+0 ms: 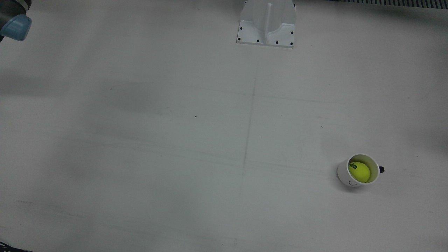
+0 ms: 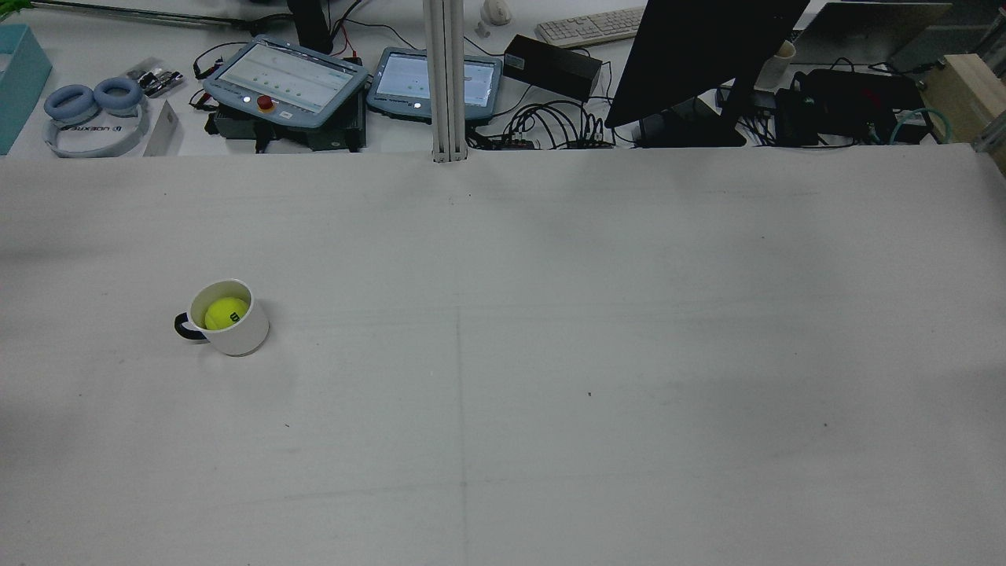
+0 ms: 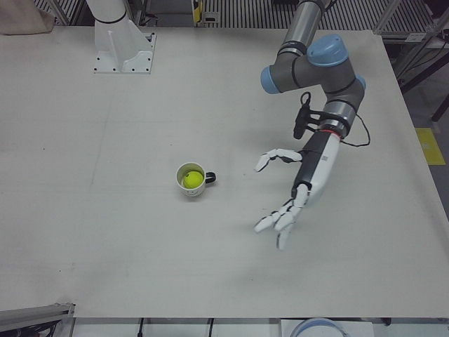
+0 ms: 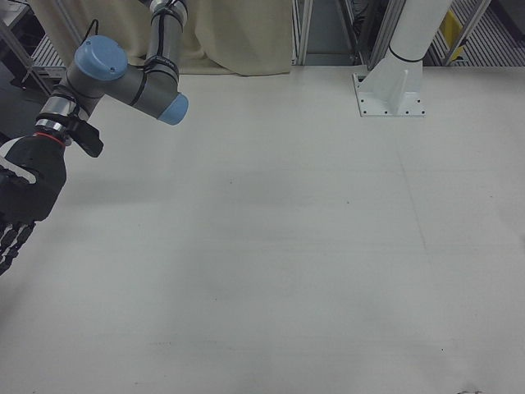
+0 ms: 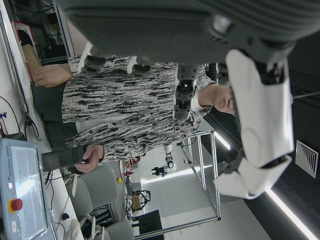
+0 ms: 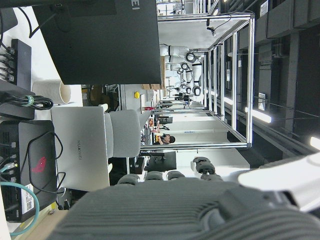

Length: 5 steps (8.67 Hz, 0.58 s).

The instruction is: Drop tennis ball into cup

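Yellow-green felt tennis ball sits inside the white ceramic mug with a dark handle. The mug stands upright on the pale grey table top, on the robot's left half; in the rear view the ball shows through the mug's open mouth, handle pointing toward the table's left edge. Ball rests well below the rim, dark lettering on its upper face.

Left white many-fingered hand hangs above the table, well apart from the mug and on its handle side, nearer the table's outer edge. Fingers are spread and extended, pointing toward the operators' edge; thumb is splayed toward the mug. It holds nothing. The silver arm with blue joint caps reaches in from the far side.

Right dark-palmed hand shows at the edge of the right-front view, over the table's side. Only the back of the palm and part of the fingers are in frame, so I cannot tell how far it is open. Its arm with blue caps bends above the table corner.

White arm pedestal is bolted at the table's far edge. Left hand view catches a person in a black-and-white patterned top beside a teach pendant with a red stop button.
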Each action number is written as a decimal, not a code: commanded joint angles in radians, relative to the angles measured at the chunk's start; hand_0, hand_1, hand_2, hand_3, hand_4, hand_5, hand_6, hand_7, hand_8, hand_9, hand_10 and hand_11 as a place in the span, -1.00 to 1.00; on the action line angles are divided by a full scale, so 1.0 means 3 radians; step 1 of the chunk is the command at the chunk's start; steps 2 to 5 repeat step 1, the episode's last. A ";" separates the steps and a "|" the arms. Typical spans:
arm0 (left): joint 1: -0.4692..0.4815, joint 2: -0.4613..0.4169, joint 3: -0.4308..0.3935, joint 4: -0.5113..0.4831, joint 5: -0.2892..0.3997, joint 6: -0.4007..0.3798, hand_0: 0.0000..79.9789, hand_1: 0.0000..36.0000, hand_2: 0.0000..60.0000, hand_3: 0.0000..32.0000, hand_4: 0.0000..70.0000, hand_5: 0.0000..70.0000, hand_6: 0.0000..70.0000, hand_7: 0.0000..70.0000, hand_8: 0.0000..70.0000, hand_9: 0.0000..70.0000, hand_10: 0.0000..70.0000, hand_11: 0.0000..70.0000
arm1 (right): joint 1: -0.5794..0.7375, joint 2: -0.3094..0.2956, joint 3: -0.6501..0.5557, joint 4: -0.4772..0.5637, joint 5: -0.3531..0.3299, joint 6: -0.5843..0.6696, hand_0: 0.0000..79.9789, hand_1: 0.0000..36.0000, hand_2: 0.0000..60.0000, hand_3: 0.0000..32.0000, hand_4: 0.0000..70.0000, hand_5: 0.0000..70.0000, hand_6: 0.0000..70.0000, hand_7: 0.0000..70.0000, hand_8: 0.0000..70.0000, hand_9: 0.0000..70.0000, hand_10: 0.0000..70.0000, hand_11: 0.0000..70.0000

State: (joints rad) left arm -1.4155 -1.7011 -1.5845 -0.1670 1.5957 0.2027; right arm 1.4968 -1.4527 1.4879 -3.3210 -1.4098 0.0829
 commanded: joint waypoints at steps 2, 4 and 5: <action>-0.0129 0.0071 0.0097 0.0004 0.0024 -0.0006 0.35 0.42 -0.24 0.73 -1.00 -0.71 -0.65 -0.75 -0.92 -0.99 -0.92 -0.81 | 0.0001 0.0000 0.0000 0.0000 0.0000 0.0000 -1.00 -1.00 -1.00 -1.00 -1.00 -1.00 -1.00 -1.00 -1.00 -1.00 -1.00 -1.00; -0.0129 0.0071 0.0097 0.0004 0.0024 -0.0006 0.35 0.42 -0.24 0.73 -1.00 -0.71 -0.65 -0.75 -0.92 -0.99 -0.92 -0.81 | 0.0001 0.0000 0.0000 0.0000 0.0000 0.0000 -1.00 -1.00 -1.00 -1.00 -1.00 -1.00 -1.00 -1.00 -1.00 -1.00 -1.00 -1.00; -0.0129 0.0071 0.0097 0.0004 0.0024 -0.0006 0.35 0.42 -0.24 0.73 -1.00 -0.71 -0.65 -0.75 -0.92 -0.99 -0.92 -0.81 | 0.0001 0.0000 0.0000 0.0000 0.0000 0.0000 -1.00 -1.00 -1.00 -1.00 -1.00 -1.00 -1.00 -1.00 -1.00 -1.00 -1.00 -1.00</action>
